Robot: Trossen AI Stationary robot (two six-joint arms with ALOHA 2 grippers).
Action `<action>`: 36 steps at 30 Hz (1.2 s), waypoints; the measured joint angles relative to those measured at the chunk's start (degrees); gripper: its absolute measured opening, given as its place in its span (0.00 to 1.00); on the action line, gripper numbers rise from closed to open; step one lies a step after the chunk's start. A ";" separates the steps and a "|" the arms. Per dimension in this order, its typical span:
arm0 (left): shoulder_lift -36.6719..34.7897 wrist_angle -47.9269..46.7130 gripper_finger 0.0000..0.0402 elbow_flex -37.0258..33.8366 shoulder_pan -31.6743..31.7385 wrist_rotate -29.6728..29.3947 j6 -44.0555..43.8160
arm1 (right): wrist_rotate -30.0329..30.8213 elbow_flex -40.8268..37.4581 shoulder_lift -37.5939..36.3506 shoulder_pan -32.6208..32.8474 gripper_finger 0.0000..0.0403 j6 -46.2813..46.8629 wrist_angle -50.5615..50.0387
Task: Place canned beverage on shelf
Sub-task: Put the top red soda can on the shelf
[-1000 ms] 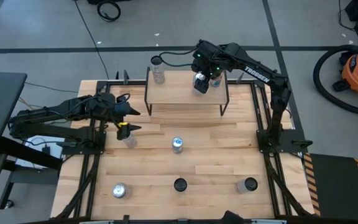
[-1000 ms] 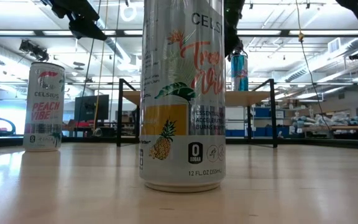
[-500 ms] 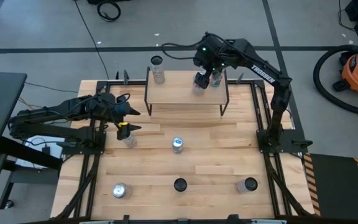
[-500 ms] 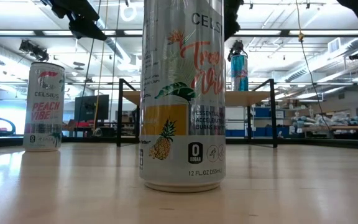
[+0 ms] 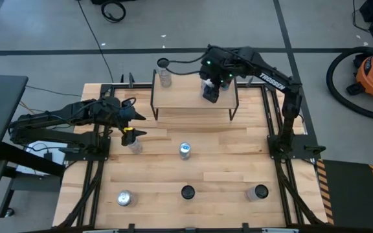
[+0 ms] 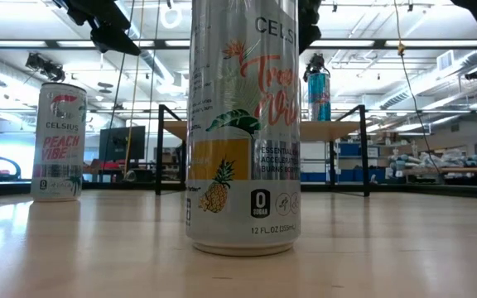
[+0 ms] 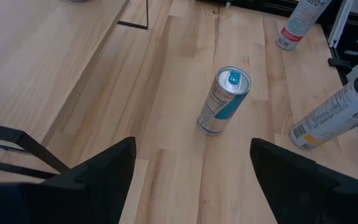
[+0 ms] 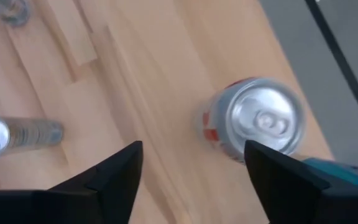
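Observation:
The shelf [image 5: 193,100], a wooden plank on thin black legs, stands at the table's far side. A teal canned beverage [image 6: 319,87] stands upright on its right end; the right wrist view shows the silver top [image 8: 263,121] of a white-and-red can beside it. My right gripper [image 8: 192,152] hangs open above the shelf [image 5: 211,92], just beside that can, with nothing between its fingers. Another can [image 5: 165,77] stands on the shelf's left end. My left gripper [image 7: 191,168] waits open over the table's left part [image 5: 133,123].
Several more cans stand upright on the table: one under my left gripper [image 5: 135,145], one in the middle [image 5: 185,150], three along the near edge [image 5: 123,197], [image 5: 188,191], [image 5: 259,191]. The low view shows two of them close up [image 6: 243,124], [image 6: 59,141].
My right gripper has risen from around the white-and-red can beside the teal one on the shelf's right end and shifted a little toward the shelf's middle. The can stays upright where it was.

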 joint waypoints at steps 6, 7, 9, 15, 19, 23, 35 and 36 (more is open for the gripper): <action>0.01 0.05 0.79 0.00 0.02 0.00 -0.05 | -0.98 -2.77 0.00 0.11 0.52 0.13 -0.65; 0.01 0.07 0.79 0.00 0.02 0.00 -0.18 | -0.95 -3.12 0.01 0.10 0.49 0.13 -0.60; -0.01 0.07 0.79 0.00 0.00 0.00 -0.35 | -0.95 -3.90 0.02 0.10 0.44 0.13 -0.43; 0.01 0.09 0.79 0.00 0.00 0.00 -0.37 | -0.68 -6.25 0.02 -0.29 0.31 0.13 1.44; 0.01 0.11 0.79 0.00 0.02 0.00 -0.38 | -0.54 -7.66 0.04 -0.68 0.27 0.09 2.38; 0.00 0.13 0.79 0.00 0.01 0.00 -0.38 | -0.54 -9.05 0.04 -1.32 0.26 0.04 4.04; 0.01 0.13 0.79 0.00 0.00 0.00 -0.39 | -0.54 -9.63 0.04 -3.78 0.26 -0.46 6.15; 0.00 0.13 0.79 0.00 0.02 0.00 -0.39 | -0.54 -9.63 0.04 -3.93 0.26 -0.50 6.74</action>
